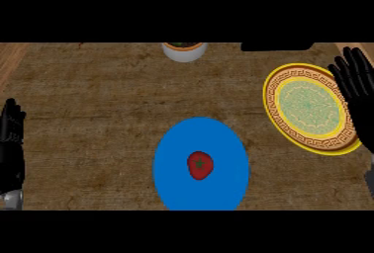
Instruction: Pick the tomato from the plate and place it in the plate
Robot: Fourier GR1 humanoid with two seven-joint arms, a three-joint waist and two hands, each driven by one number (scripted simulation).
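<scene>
Nothing looks done yet: small red tomato [200, 165] sits on the round blue plate [219, 143], well left of the straight-fingered, empty right hand [358, 81] beside the yellow-rimmed patterned plate [277, 116]; left hand [12, 136] rests open.

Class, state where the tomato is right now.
In the head view, the tomato lies in the middle of the blue plate, lower centre, left of the yellow patterned plate.

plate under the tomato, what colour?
Plain blue plate, tomato on it; head view.
</scene>
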